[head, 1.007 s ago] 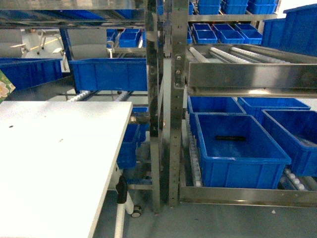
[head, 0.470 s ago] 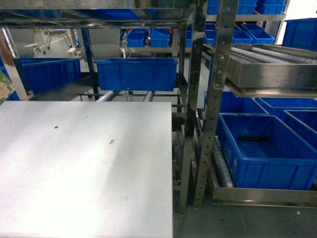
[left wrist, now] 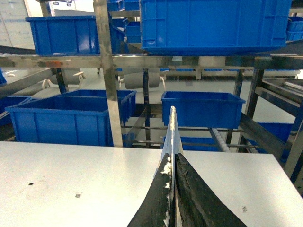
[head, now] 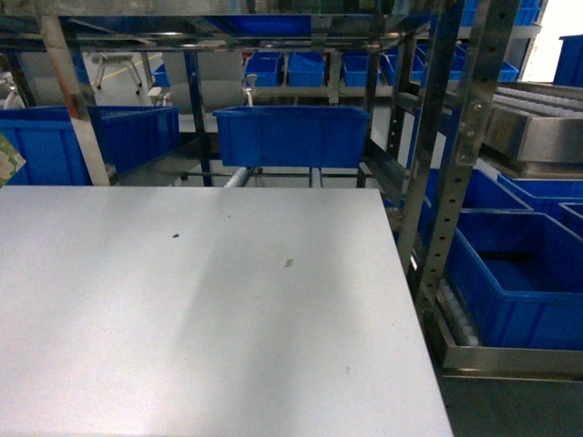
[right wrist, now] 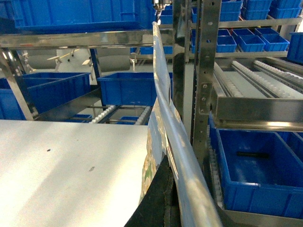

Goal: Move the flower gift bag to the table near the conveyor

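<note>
No lettering, label, brand or number is legible in any view; the blue bins (head: 291,135), the steel rack (head: 453,155) and the bench (head: 209,309) carry none.

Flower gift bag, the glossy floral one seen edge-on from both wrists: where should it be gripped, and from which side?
Pinch the thin edge of the glossy floral gift bag, one finger on each flat face, approaching edge-on, as the left gripper and right gripper appear to. It looks like a flat, flimsy sheet, and no handle is visible.

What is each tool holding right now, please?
Left tool: shut on a thin glossy sheet edge.
Right tool: shut on the flower gift bag.
</note>
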